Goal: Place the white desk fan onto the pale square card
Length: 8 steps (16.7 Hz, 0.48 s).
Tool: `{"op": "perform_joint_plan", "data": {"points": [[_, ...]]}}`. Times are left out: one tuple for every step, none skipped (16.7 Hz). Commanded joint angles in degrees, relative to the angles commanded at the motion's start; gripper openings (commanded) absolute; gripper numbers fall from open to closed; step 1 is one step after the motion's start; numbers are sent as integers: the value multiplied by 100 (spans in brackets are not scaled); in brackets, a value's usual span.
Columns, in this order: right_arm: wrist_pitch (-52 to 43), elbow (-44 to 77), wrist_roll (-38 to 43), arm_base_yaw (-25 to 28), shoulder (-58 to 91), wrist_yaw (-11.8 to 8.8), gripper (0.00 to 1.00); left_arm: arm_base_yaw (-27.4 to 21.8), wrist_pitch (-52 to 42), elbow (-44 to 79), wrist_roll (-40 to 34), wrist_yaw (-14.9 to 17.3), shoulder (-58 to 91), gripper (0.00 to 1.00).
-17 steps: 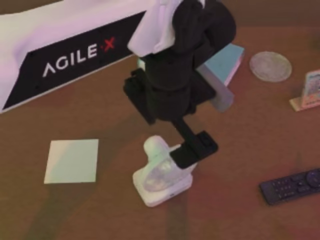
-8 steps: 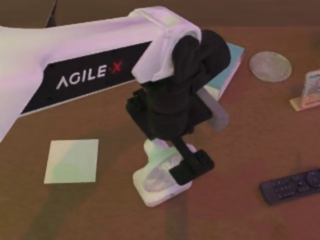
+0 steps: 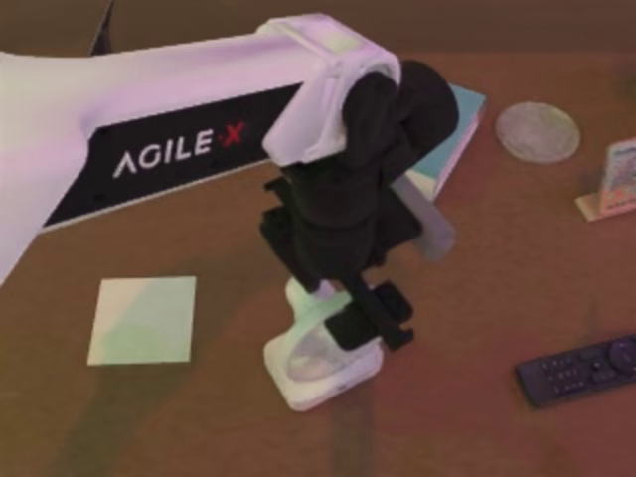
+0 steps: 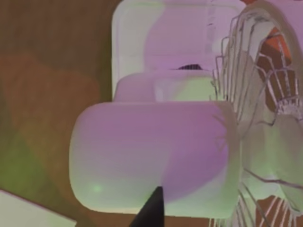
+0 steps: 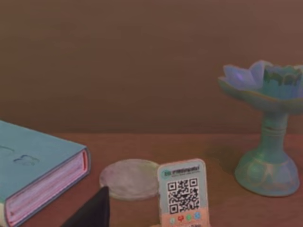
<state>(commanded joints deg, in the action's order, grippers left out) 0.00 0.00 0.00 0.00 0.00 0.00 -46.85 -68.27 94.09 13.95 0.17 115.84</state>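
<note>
Status: early stage. The white desk fan (image 3: 320, 360) stands on the table (image 3: 477, 318), well apart from the pale square card (image 3: 143, 320). The left pincer (image 3: 373, 316) straddles the fan's motor housing; apparently closing, grip unconfirmed. Lift, transfer and placement remain.

The fan (image 3: 316, 360) stands mid-table under the left gripper (image 3: 370, 316), with the card (image 3: 142, 320) well to its left. Behind it lies a book (image 3: 449, 134), then a disc (image 3: 538, 132) and a sign (image 3: 617, 179) (far right). A remote (image 3: 579, 370) lies right of the fan.
</note>
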Motion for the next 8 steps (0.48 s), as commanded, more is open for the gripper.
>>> {"op": "perform_joint_plan", "data": {"points": [[0, 0, 0, 0, 0, 0, 100, 0, 0, 0, 0, 0, 0, 40], [0, 0, 0, 0, 0, 0, 100, 0, 0, 0, 0, 0, 0, 32], [0, 0, 0, 0, 0, 0, 100, 0, 0, 0, 0, 0, 0, 25], [0, 0, 0, 0, 0, 0, 100, 0, 0, 0, 0, 0, 0, 17], [0, 0, 0, 0, 0, 0, 100, 0, 0, 0, 0, 0, 0, 10], [0, 0, 0, 0, 0, 0, 100, 0, 0, 0, 0, 0, 0, 2], [0, 0, 0, 0, 0, 0, 100, 0, 0, 0, 0, 0, 0, 0], [0, 0, 0, 0, 0, 0, 100, 0, 0, 0, 0, 0, 0, 0]]}}
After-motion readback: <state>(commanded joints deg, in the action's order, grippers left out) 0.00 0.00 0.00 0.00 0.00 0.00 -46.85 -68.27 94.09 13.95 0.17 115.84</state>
